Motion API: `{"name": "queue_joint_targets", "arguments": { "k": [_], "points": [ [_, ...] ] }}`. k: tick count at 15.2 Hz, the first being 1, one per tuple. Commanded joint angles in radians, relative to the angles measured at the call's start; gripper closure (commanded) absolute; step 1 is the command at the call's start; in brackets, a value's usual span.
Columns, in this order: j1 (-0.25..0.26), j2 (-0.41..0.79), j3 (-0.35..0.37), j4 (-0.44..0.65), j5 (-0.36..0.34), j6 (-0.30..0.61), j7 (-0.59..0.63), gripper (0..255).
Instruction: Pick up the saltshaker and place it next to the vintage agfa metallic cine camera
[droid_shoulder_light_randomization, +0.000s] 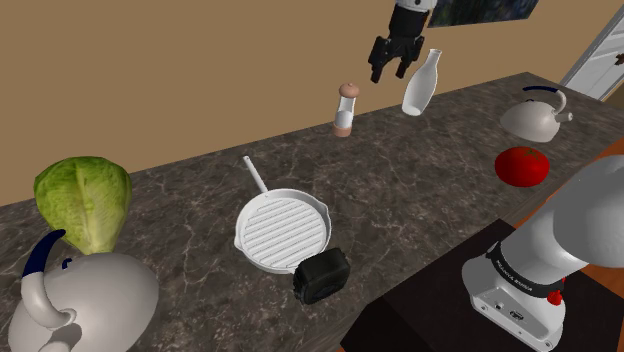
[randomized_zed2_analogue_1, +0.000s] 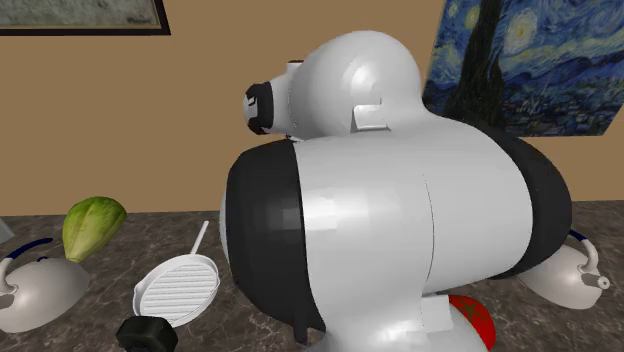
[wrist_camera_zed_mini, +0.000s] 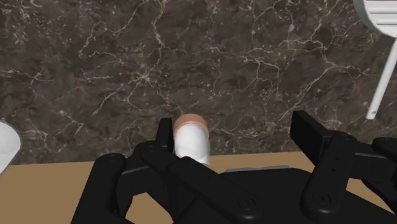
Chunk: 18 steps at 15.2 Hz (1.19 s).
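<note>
While the black two-finger hand (droid_shoulder_light_randomization: 391, 72) hovers open above the dark marbled stone worktop (droid_shoulder_light_randomization: 420, 190), with nothing between its spread fingers, the small saltshaker (droid_shoulder_light_randomization: 346, 110), white-bodied with a rounded tan cap, stands upright near the tan wall, below the hand and toward the shoulder view's left. A tall white bottle (droid_shoulder_light_randomization: 420, 82) stands near it on the other side of the hand. In the wrist view the saltshaker (wrist_camera_zed_mini: 192, 137) appears off-centre, close to one finger of the hand (wrist_camera_zed_mini: 234, 125). A good grasp probably means centring over the cap, coming straight down, and closing on the white body without knocking the bottle. The black boxy cine camera (droid_shoulder_light_randomization: 321, 275) sits well apart, at the front edge just beside a white ridged grill pan (droid_shoulder_light_randomization: 283, 232). The white arm (randomized_zed2_analogue_1: 370, 230) blocks much of the second exterior view, where the camera (randomized_zed2_analogue_1: 147, 333) is cut off at the bottom edge.
</note>
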Motion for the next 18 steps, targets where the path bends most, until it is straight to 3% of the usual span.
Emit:
{"name": "queue_joint_targets", "arguments": {
  "k": [1, 13, 18],
  "points": [
    [-0.004, 0.079, -0.004, 0.057, -0.001, 0.027, 0.006, 0],
    [-0.029, 0.539, -0.027, 0.474, 0.003, 0.089, 0.045, 0],
    [-0.030, 0.567, -0.026, 0.455, 0.005, 0.135, 0.045, 0]
  ]
}}
